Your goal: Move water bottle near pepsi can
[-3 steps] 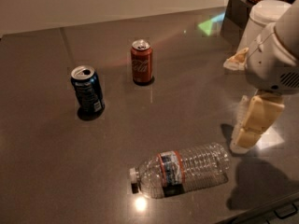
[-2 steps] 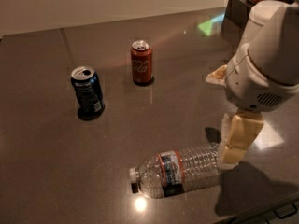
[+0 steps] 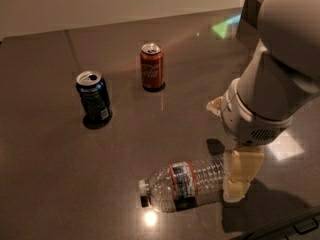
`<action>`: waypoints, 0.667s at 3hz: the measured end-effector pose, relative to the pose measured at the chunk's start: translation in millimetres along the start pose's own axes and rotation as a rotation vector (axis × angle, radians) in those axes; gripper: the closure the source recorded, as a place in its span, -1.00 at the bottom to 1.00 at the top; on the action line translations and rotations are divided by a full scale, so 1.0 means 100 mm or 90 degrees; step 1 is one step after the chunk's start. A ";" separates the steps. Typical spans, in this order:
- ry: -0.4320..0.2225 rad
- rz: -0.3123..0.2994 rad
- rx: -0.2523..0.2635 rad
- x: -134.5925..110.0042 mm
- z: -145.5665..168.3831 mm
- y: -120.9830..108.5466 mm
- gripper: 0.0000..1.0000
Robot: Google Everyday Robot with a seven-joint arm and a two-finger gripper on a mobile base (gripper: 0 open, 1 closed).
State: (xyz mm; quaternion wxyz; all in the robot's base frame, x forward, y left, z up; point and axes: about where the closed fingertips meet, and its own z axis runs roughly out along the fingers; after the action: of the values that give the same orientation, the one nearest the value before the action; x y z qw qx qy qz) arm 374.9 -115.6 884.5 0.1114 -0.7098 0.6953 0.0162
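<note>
Water bottle (image 3: 187, 184) lies on its side near the front edge of the dark table (image 3: 45, 174), white cap pointing left, base end pointing right. Gripper (image 3: 226, 151) is at the bottle's base end, low over the table at front right. Jaws are wide, holding nothing. The near finger (image 3: 242, 173) overlaps or touches the bottle's base, can't tell which; the far finger pokes out from behind the white wrist, further back. The bulky white arm (image 3: 280, 74) fills the right side and hides the table's right edge. Pepsi can (image 3: 93, 96) is upright, left of centre, well apart from the bottle and further back. Red cola can (image 3: 151, 67) is upright, behind and to the right of the pepsi can, not touching it. Wide bare tabletop between the bottle and both cans, and more bare surface left of and in front of the pepsi can. The table's far edge runs along the pale wall, well behind the cans. Grey box (image 3: 250, 16) at the back right, partly hidden by the arm. Dark object (image 3: 300, 228) in the bottom right corner, can't tell what it is.
</note>
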 end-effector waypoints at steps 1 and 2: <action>0.015 -0.017 -0.011 0.01 0.13 0.09 -1.00; 0.026 -0.040 -0.023 0.03 0.26 0.18 -1.00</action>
State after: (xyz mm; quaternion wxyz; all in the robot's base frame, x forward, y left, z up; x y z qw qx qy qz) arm 360.2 -113.9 855.7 0.0849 -0.7336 0.6741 0.0108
